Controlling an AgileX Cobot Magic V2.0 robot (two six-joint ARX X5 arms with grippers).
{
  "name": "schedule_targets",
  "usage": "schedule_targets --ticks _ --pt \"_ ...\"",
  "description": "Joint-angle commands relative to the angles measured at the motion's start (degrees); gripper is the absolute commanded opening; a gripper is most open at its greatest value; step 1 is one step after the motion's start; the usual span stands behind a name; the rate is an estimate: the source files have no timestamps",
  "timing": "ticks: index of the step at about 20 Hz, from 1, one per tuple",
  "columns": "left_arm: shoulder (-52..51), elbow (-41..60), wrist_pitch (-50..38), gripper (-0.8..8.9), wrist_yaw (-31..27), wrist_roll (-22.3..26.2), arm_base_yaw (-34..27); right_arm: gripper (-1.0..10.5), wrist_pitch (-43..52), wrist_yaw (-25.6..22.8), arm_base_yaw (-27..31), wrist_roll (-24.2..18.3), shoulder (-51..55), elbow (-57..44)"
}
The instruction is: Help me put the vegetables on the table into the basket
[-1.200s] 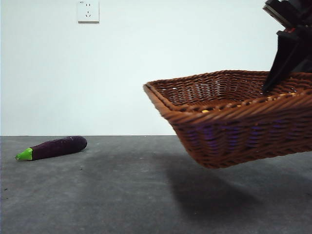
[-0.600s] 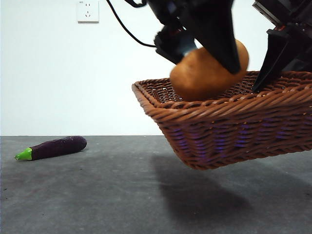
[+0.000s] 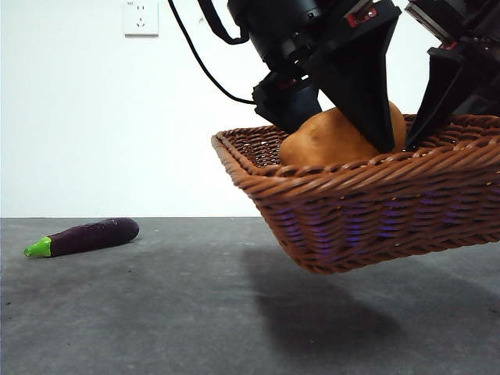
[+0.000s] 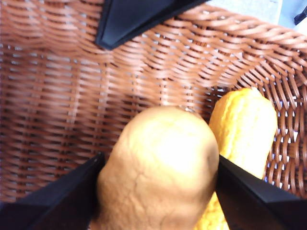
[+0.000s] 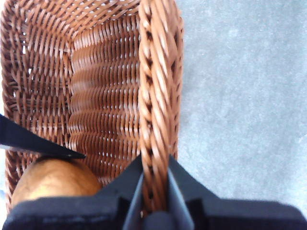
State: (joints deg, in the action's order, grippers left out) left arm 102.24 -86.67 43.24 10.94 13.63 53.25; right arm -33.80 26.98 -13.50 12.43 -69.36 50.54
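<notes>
Purple eggplant [image 3: 84, 236] lengthwise across table [image 3: 156, 312], green stem leftward.

Basket [image 3: 367, 211]: brown wicker, tilted, off the bench [image 3: 156, 312]; potato [image 4: 158, 172] and corn [image 4: 247, 129] inside, seemingly touching; purple eggplant [image 3: 84, 237] on bench.

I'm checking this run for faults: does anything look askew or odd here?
The basket hangs tilted off the table, its rim pinched by the right gripper. The left gripper is releasing the potato inside it.
</notes>
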Motion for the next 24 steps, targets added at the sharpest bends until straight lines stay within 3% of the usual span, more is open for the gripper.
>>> schedule_targets --ticks 1,6,10,14,16,19,21,24 --pt "0.3 0.1 0.1 4.09 -0.1 -0.6 -0.1 -0.1 0.7 0.6 0.0 -0.1 -0.2 0.5" --pt "-1.4 0.0 1.1 4.7 -1.3 -0.5 -0.2 -0.1 0.7 0.6 0.0 -0.6 -0.2 0.5" --pt "-10.7 0.0 0.9 4.7 -5.6 0.2 -4.7 -0.1 0.7 0.2 0.0 -0.8 -0.2 0.5" --pt "-20.2 0.0 0.9 4.7 -7.4 0.2 -16.2 -0.1 0.7 0.2 0.0 -1.0 -0.2 0.5" --pt "-21.4 0.0 1.0 4.7 -11.4 0.8 -25.3 -0.1 0.7 0.5 0.0 -1.0 -0.2 0.5" --pt "-17.3 0.0 1.3 4.7 -11.6 3.3 -35.9 -0.1 0.7 1.3 0.0 -1.2 -0.2 0.5" --pt "-12.8 0.0 -0.5 4.71 -9.0 6.0 -40.5 -0.1 0.6 1.6 0.0 -2.0 -0.2 0.5" --pt "-5.0 0.0 -6.9 4.7 -5.4 6.3 -44.6 -0.1 0.0 1.8 0.0 -2.7 -0.2 0.5"
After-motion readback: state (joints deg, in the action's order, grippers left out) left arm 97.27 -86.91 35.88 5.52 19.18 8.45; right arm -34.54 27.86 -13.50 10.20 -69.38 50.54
